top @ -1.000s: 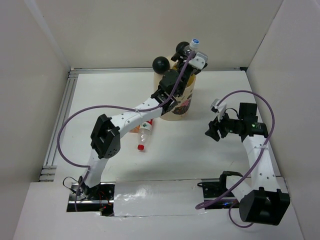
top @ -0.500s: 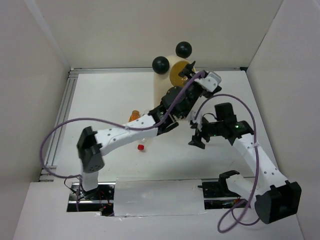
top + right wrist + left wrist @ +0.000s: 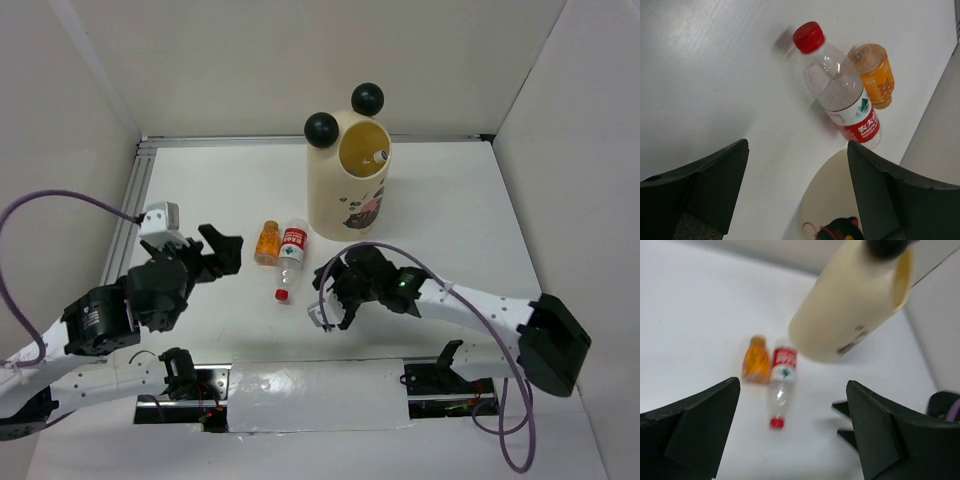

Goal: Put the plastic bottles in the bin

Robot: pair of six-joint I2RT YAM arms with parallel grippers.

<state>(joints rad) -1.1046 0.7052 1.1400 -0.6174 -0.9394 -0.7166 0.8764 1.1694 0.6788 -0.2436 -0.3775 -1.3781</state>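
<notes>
The cream bin (image 3: 340,195) with two black ball ears stands at the back middle; a bottle top (image 3: 380,156) shows inside its mouth. A red-label, red-capped clear bottle (image 3: 290,258) and a short amber-orange bottle (image 3: 266,242) lie side by side left of the bin. My left gripper (image 3: 222,252) is open and empty, just left of them. My right gripper (image 3: 332,292) is open and empty, just right of the red cap. The left wrist view shows both bottles (image 3: 781,382) (image 3: 756,360) and the bin (image 3: 850,305) ahead. The right wrist view shows the same bottles (image 3: 840,95) (image 3: 874,75).
White walls enclose the table on the left, back and right. A metal rail (image 3: 125,235) runs along the left edge. The right arm (image 3: 480,305) lies across the near right part of the table. A purple cable (image 3: 60,200) loops at the far left.
My left arm pulled back from above the bin to the near left; the blue-capped bottle it held is gone from its jaws. My right gripper swung left toward the lying bottles.
</notes>
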